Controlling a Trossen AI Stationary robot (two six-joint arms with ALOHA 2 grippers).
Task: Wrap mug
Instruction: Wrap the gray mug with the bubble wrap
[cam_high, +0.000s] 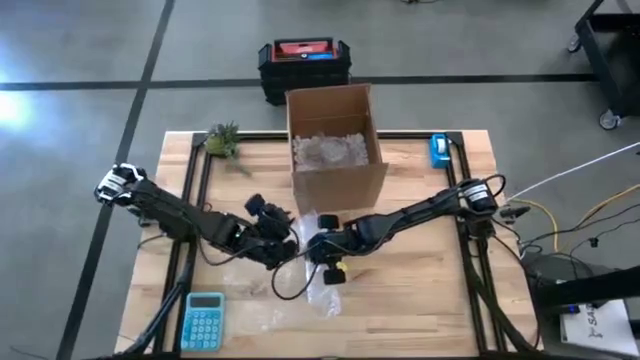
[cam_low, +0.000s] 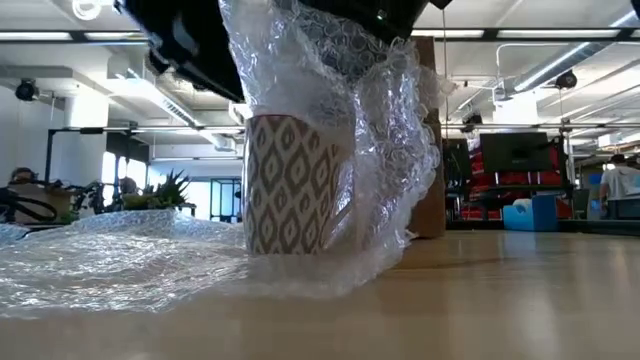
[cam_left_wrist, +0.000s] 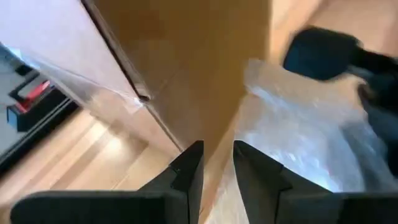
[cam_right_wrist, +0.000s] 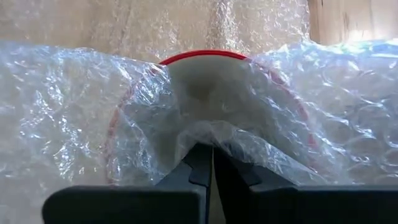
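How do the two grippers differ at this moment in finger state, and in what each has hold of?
The right gripper has its fingers pressed together, pinching a fold of bubble wrap over the mug; the left gripper shows a narrow gap with nothing between its fingers. The right gripper looks down into the mug's red-rimmed mouth, while the left gripper points toward the cardboard box. Both sit close together at the table's middle, beside the wrap.

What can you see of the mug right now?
The mug stands upright on the wooden table, pale with a grey-brown diamond pattern; from above, the right wrist view shows a red rim and a pale inside. Clear bubble wrap is draped over its top and down one side, with more spread flat beside it. The right gripper is shut on the bubble wrap just above the rim. No handle shows.
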